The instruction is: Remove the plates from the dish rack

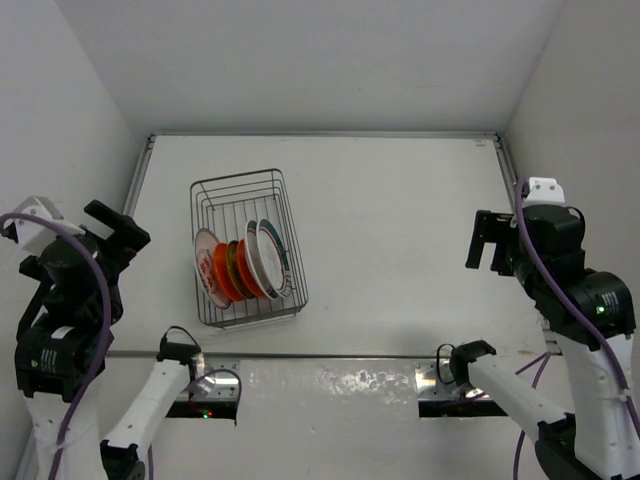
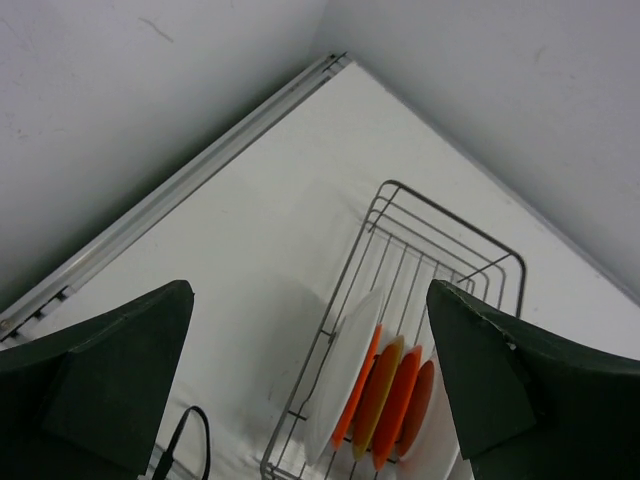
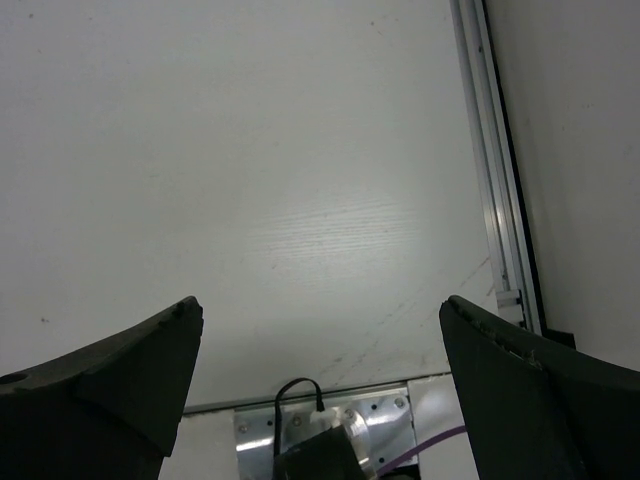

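Starting from above. Finds the dish rack (image 1: 236, 180) left of centre on the desk (image 1: 400, 250), with its long axis running up and down the frame, tilted a touch. Counts several plates (image 1: 245, 265) standing on edge, packed side by side across the lower end of the rack: white at both outer sides, orange in the middle. Leaves the upper end as bare wire. Puts the left hand (image 1: 120, 228) at the left edge of the frame, near the rack, spread wide and carrying nothing. Puts the right hand (image 1: 487, 242) far over at the right edge, well apart from the rack, also spread and carrying nothing. Looks like a job for the left arm, reaching rightward.

Over to the left wrist. Looks between parted dark fingers (image 2: 120, 370) straight at the rack, lower centre-right of the frame, plate rims up: a white one leading, orange behind. Nothing gripped.

Over to the right wrist. Sees bare desk, a metal rail at upper right, and a metal bracket with a black cable at bottom centre between parted fingers (image 3: 120, 370). No rack, no plates in this view.
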